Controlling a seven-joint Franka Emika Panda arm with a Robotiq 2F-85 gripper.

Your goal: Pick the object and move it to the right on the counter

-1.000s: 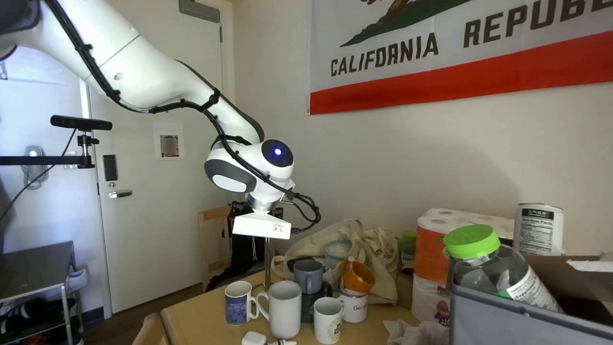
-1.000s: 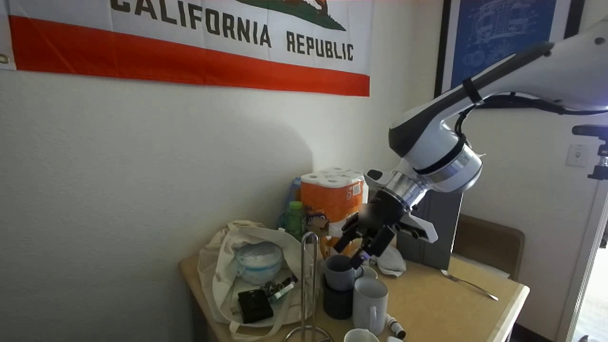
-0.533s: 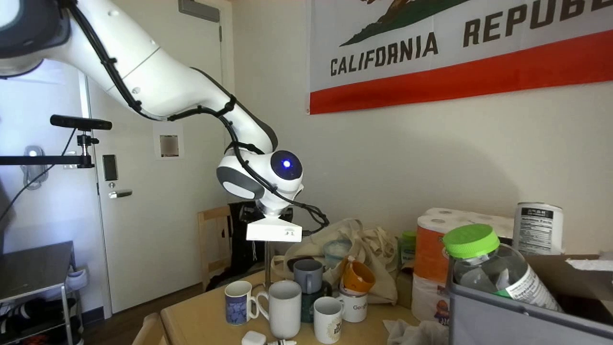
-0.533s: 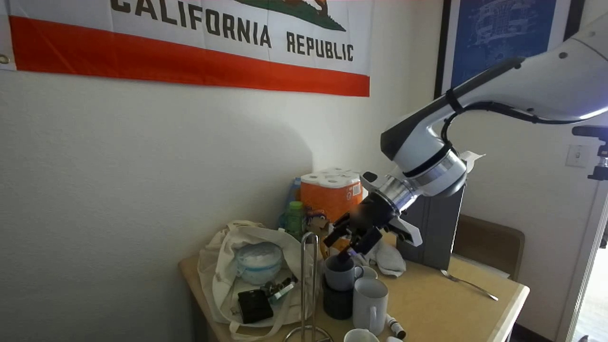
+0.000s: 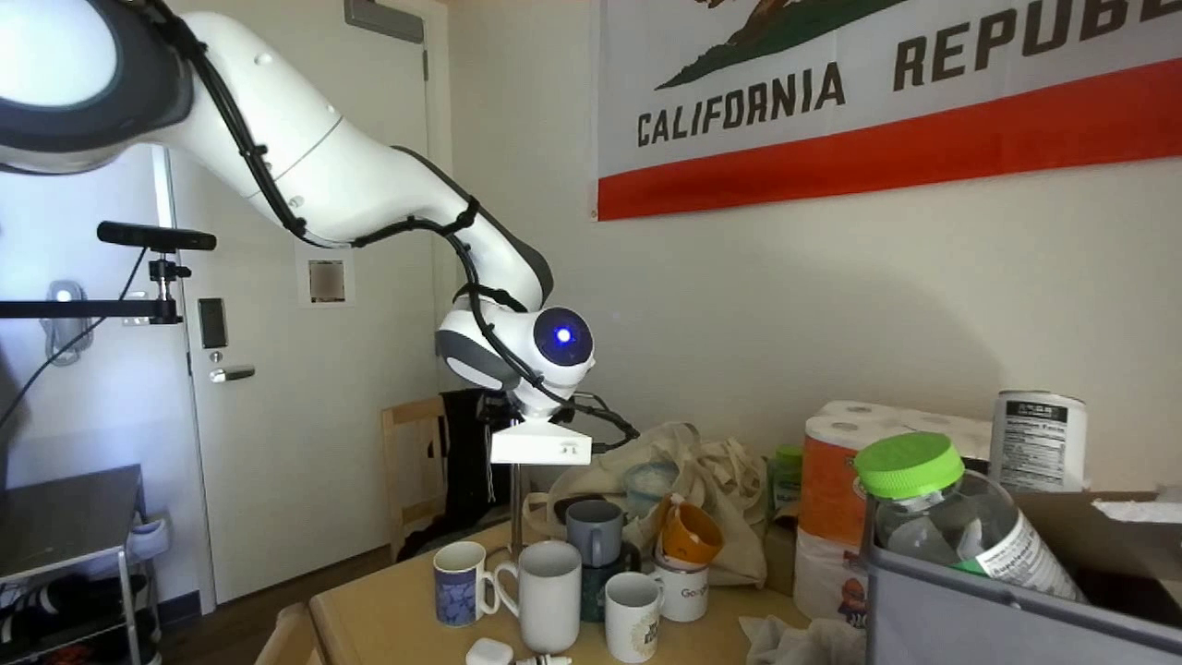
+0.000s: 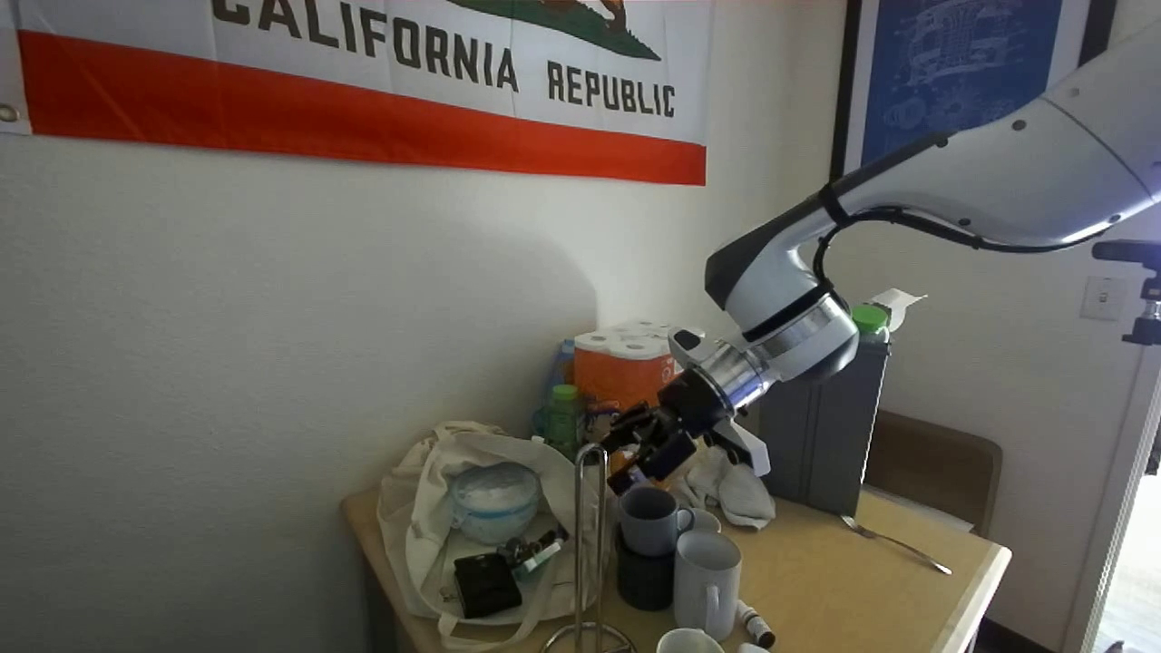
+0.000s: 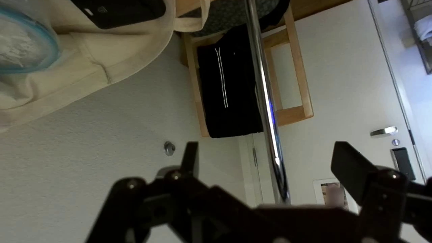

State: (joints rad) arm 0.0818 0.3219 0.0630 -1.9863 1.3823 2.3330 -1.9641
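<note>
Plainly, gripper (image 7: 265,158) spread apart; counter (image 6: 862,589) cut off below in both exterior views.

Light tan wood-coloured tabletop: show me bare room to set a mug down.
The tabletop is bare between the small white, black-ended cylinder and the silver metal fork. Another patch lies between the blue-patterned white mug and the edge beside it. Crowded: around the stacked grey mug, tall white mug, chrome wire stand and cream canvas bag.
</note>
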